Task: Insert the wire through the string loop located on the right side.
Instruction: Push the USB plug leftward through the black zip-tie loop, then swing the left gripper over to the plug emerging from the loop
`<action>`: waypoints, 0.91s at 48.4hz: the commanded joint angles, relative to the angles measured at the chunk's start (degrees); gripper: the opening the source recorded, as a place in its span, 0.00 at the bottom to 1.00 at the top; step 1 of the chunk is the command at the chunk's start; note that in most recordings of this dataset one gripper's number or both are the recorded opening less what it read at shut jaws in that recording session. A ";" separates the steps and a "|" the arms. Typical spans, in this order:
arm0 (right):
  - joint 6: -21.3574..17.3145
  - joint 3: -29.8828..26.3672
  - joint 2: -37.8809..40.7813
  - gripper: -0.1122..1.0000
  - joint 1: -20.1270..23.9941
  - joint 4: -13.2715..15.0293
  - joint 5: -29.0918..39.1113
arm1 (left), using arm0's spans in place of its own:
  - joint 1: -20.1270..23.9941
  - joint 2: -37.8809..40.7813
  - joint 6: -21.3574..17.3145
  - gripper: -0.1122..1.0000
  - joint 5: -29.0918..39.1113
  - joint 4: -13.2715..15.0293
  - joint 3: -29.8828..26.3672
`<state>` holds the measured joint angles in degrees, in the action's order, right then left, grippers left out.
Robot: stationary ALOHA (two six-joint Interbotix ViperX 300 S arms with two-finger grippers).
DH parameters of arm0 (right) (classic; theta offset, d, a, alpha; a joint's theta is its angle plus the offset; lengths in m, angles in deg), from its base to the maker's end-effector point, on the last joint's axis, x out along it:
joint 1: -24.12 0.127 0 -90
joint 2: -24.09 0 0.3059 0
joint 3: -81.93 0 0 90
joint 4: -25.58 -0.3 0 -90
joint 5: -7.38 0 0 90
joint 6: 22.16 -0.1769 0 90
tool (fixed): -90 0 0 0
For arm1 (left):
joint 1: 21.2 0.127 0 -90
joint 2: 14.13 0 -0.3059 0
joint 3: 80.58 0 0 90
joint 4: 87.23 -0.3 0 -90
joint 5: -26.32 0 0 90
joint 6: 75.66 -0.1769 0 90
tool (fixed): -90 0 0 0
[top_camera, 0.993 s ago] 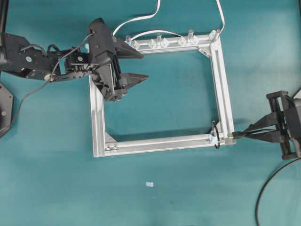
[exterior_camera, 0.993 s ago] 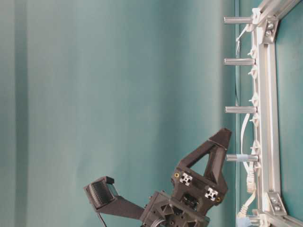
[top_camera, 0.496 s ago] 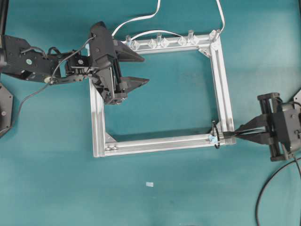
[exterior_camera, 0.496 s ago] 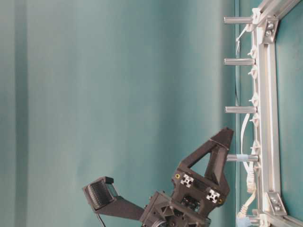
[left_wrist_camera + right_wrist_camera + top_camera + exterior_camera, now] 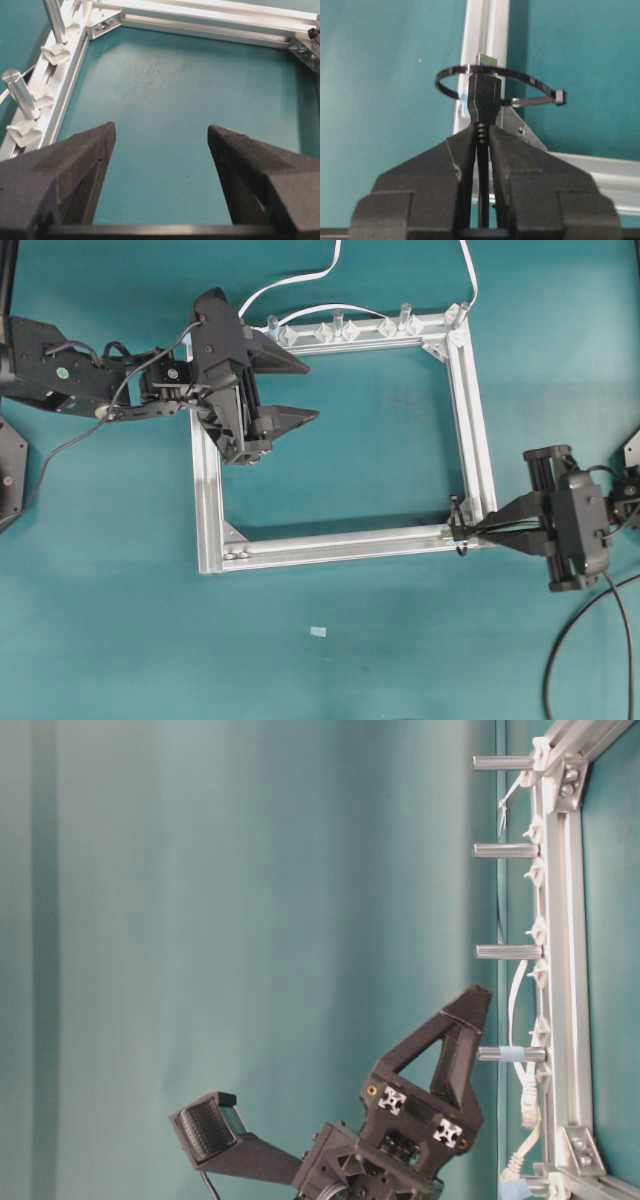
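Teal bench carrying a square silver aluminium frame. Left claw hanging spread wide and empty over the frame's upper left corner, well apart from the work. Right claw clamped shut on the wire, a thin black cable ending in a flat rectangular plug with a metal tip. Plug tip poking into the string loop, a thin black ring fixed at the frame's lower right corner; seemingly just past the near edge, though depth hard to judge. Silver posts and white clips along the far bar, flat white cable trailing off behind.
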<state>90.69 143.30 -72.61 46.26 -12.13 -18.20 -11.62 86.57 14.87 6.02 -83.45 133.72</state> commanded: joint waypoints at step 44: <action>0.00 -5.01 4.48 0.20 -0.09 0.09 -1.41 | -3.16 -0.62 0.44 0.78 1.05 -0.18 -3.16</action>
<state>90.69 139.08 -67.87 46.26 -12.13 -18.99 -13.82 86.57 14.87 7.08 -83.45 132.31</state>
